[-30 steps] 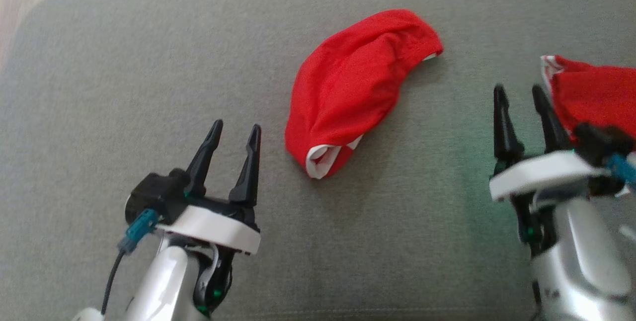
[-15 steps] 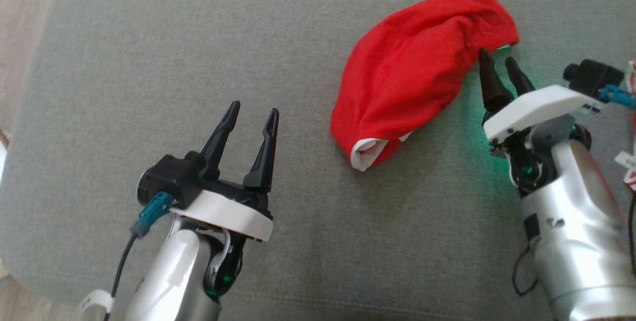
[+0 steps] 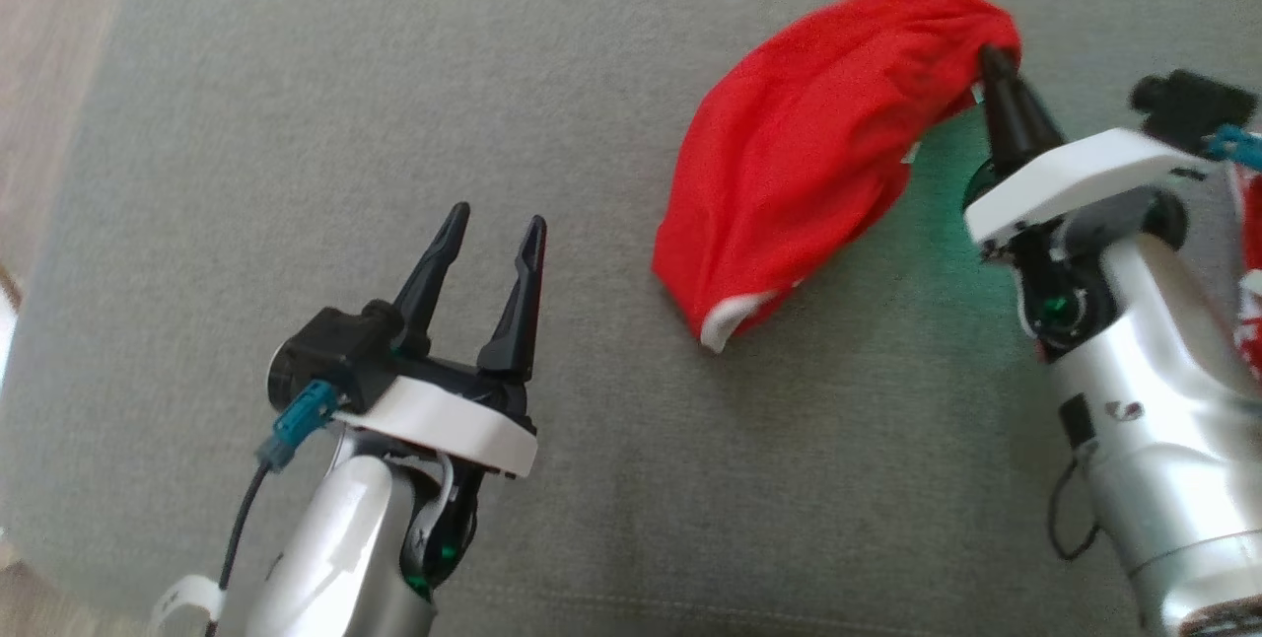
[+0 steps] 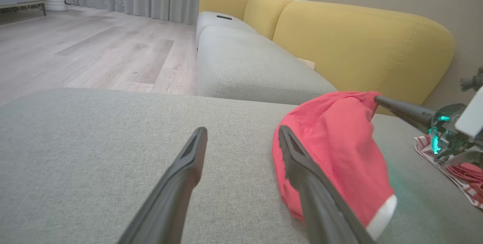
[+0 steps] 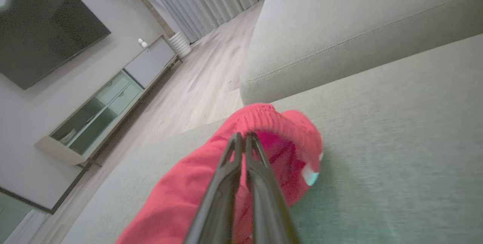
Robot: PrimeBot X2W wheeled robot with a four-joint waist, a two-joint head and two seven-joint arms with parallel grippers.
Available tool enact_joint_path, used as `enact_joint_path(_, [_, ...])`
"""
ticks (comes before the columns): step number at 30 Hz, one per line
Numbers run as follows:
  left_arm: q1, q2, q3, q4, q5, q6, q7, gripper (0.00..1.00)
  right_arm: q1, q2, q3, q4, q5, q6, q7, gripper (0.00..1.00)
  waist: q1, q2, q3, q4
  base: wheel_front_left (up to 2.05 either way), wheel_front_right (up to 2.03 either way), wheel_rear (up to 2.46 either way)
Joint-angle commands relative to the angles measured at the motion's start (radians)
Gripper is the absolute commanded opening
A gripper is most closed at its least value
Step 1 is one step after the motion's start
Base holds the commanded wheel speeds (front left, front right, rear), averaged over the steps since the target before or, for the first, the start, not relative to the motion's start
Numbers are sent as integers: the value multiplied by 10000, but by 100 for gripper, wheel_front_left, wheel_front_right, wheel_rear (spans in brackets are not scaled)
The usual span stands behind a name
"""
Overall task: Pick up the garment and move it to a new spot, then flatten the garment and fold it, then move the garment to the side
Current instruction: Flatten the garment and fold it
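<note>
Head view: right tool (image 3: 994,65) pinches the end of the soft red cloth garment (image 3: 799,154) on the grey sofa seat (image 3: 296,124); left tool (image 3: 498,220) is apart, empty. Left wrist view: that end is up off the seat. Right wrist view: tool squeezed together on it

head: top-down on cushion (image 3: 296,124) | L wrist: low, fwd | R wrist: close | shared: garment (image 3: 808,144)

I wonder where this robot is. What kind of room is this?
Probably a living room: a yellow-backed sofa with grey seats, a big dark TV on the wall, and a low cabinet below it.
</note>
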Motion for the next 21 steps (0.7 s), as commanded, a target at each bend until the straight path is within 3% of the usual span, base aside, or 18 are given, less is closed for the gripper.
enact_joint_path(1, [-181,76,360,-288,-54,58,-78,100,-180,-155,248,-543,152,-9,-321,0,0,0,-264,-252,0,0,0])
enact_joint_path(14, [262,76,567,-318,22,38,-78,100,-847,-1949,-150,-2543,302,-9,-609,0,0,0,-1219,-1107,0,0,0])
enact_joint_path(18, [378,76,559,-319,6,25,-78,100,-1166,-2089,-509,-3125,-245,-9,-364,0,0,0,-1421,-1090,0,0,0])
enact_joint_path(21, [463,76,487,-389,-78,49,-78,100,-1380,-1748,-877,-3772,-965,-9,86,0,0,0,-1532,-906,0,0,0])
